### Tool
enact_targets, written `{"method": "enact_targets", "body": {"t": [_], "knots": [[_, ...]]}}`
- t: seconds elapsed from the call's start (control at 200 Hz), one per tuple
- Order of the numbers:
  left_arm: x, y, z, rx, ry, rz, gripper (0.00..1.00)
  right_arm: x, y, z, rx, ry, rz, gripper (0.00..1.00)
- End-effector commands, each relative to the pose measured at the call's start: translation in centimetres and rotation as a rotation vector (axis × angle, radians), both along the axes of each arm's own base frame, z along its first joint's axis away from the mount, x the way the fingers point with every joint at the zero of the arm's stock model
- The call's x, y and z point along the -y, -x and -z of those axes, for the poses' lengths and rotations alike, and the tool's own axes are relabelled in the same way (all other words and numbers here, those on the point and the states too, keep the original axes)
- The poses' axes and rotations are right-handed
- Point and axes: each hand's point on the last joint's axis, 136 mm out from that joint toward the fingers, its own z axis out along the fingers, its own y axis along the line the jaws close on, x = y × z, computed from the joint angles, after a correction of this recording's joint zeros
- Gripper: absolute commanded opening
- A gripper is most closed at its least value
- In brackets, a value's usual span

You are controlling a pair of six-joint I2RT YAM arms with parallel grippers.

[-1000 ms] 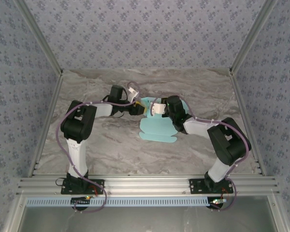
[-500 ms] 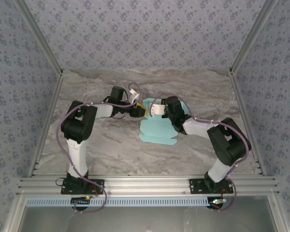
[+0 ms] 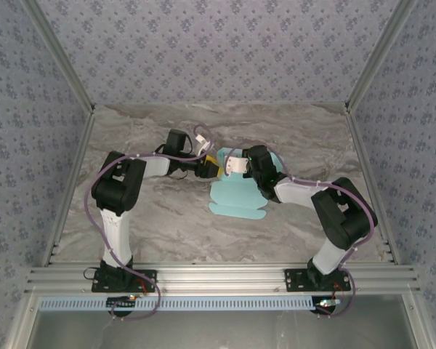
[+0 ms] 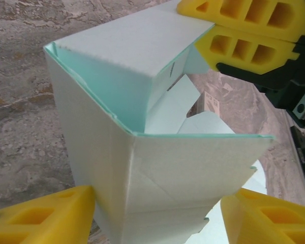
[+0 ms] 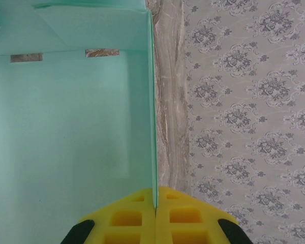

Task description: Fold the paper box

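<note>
Pale cyan paper box (image 3: 236, 196), yellow fingers (image 4: 46, 216), grey marbled table (image 3: 167, 225), floral grey walls (image 3: 225, 51).

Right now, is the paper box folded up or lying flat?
Partly folded: the paper box has upright walls, but its near flaps lie spread on the table.

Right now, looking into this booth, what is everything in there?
paper box: one, pale cyan, mid-table, partly folded up, flaps lying flat on the near side.
table: one, grey marble pattern, under everything.
walls: three, blue-grey flowered pattern, at the far and side edges.
rail: one, silver metal, along the near edge.
left arm, right arm: two, black and white, bolted to the rail.
left end effector: one, yellow fingers, open astride a box corner.
right end effector: one, yellow fingers, shut on a box wall.
</note>
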Motion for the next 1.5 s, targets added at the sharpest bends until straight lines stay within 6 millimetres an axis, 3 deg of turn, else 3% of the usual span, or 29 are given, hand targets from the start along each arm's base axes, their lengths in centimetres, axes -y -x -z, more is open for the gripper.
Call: {"method": "enact_targets", "body": {"t": [0.0,0.235,0.395,0.59,0.71,0.839,0.949,1.124,1.494], "knots": [[0.7,1.4,-3.3,0.025,0.074,0.083,0.69,-0.5,-0.6,-2.3,0.049,-0.027,0.007,0.0],[-0.9,-0.6,-3.5,0.003,0.047,-0.017,0.7,-0.5,-0.7,-2.4,0.05,-0.027,0.008,0.0],[-3.1,-2.0,-3.8,-0.006,0.016,-0.133,0.73,-0.7,-0.5,-2.7,0.048,-0.032,-0.006,0.0],[-6.2,-2.3,-4.3,-0.007,0.0,-0.219,0.75,-0.7,-0.5,-2.6,0.042,-0.032,-0.012,0.0],[-8.3,-3.4,-4.5,-0.017,0.017,-0.306,0.72,-0.8,-0.5,-2.5,0.039,-0.031,-0.015,0.0],[-9.8,-5.7,-2.5,-0.065,-0.057,-0.424,0.62,-0.8,-0.6,-2.5,0.039,-0.035,-0.015,0.0],[-8.8,-6.2,-1.2,-0.095,-0.096,-0.397,0.59,-0.8,-0.6,-2.4,0.034,-0.034,-0.014,0.0],[-5.2,-4.7,-0.1,-0.071,-0.128,-0.252,0.59,-0.9,-0.7,-2.1,0.031,-0.019,-0.009,0.0],[-1.8,-3.4,-0.6,-0.043,-0.057,-0.111,0.59,-1.3,-0.6,-1.4,0.023,-0.007,-0.015,0.0]]}}
